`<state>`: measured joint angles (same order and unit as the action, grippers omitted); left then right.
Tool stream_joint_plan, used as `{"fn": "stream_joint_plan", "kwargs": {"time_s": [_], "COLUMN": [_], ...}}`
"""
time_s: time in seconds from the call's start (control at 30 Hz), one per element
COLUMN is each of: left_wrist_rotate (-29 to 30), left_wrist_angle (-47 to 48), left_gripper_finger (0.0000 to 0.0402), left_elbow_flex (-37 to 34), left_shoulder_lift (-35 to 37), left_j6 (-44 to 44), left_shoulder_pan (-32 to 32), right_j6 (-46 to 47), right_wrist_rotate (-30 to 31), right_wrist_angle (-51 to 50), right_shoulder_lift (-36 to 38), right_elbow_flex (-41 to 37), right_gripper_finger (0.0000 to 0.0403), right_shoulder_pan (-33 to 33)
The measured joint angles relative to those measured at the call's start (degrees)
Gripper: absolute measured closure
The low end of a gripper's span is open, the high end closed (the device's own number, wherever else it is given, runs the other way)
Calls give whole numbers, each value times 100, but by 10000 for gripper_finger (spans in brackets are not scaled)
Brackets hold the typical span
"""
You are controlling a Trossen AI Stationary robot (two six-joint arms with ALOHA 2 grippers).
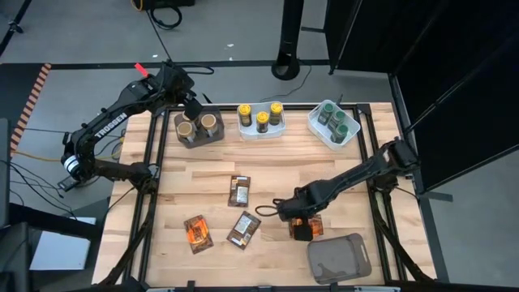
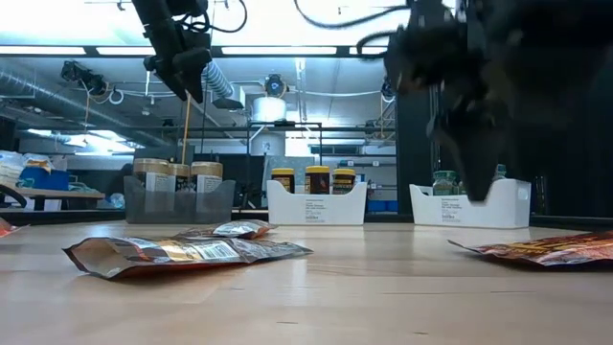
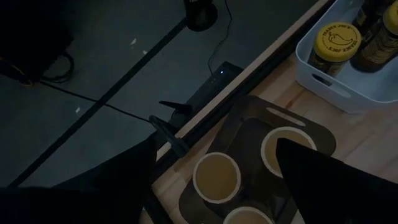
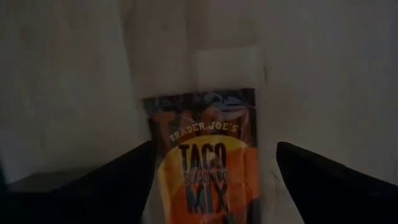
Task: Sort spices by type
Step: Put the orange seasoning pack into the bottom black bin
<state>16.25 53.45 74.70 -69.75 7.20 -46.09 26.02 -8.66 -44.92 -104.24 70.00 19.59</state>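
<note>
My left gripper (image 1: 193,108) (image 3: 216,142) hangs open over the brown-grey bin (image 1: 199,130) at the far left, above the tan-lidded jars (image 3: 216,177) standing in it. My right gripper (image 1: 295,216) (image 4: 214,144) is open above an orange taco-mix packet (image 1: 305,228) (image 4: 202,168) lying flat on the table, one finger on each side of it in the right wrist view. Two brown packets (image 1: 238,191) (image 1: 243,229) and another orange packet (image 1: 197,233) lie flat on the wood. Yellow-lidded jars (image 1: 261,118) and green-lidded jars (image 1: 334,122) stand in white trays.
An empty grey bin (image 1: 339,258) sits at the near right edge, close to the right gripper. The two white trays (image 1: 247,132) (image 1: 318,130) and the brown-grey bin line the far edge. Bare wood lies between the packets and the trays. Black frame rails border the table.
</note>
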Motion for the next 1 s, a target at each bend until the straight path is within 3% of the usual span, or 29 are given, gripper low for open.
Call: {"fn": "stream_joint_plan", "kwargs": {"time_s": [0.37, 0.53, 0.77, 0.83, 1.0], "left_wrist_rotate": [0, 0, 0, 1, 0], "left_wrist_angle": [-2, -6, -9, -10, -10], "left_gripper_finger": [65, 65, 65, 65, 65], "left_elbow_flex": [0, 0, 0, 0, 0], "left_shoulder_lift": [-1, 0, -1, 0, -1], "left_j6": [2, 0, 1, 0, 0], "left_shoulder_pan": [0, 0, 0, 0, 0], "right_j6": [294, 194, -69, -121, -170], "right_wrist_rotate": [159, 383, 406, 400, 691], "right_wrist_angle": [-124, -194, -400, -419, -636], "right_shoulder_lift": [-834, -834, -843, -835, -683], "right_elbow_flex": [44, 37, 204, 278, 431], "right_gripper_finger": [66, 152, 365, 381, 377], "right_shoulder_pan": [35, 22, -134, -176, -285]}}
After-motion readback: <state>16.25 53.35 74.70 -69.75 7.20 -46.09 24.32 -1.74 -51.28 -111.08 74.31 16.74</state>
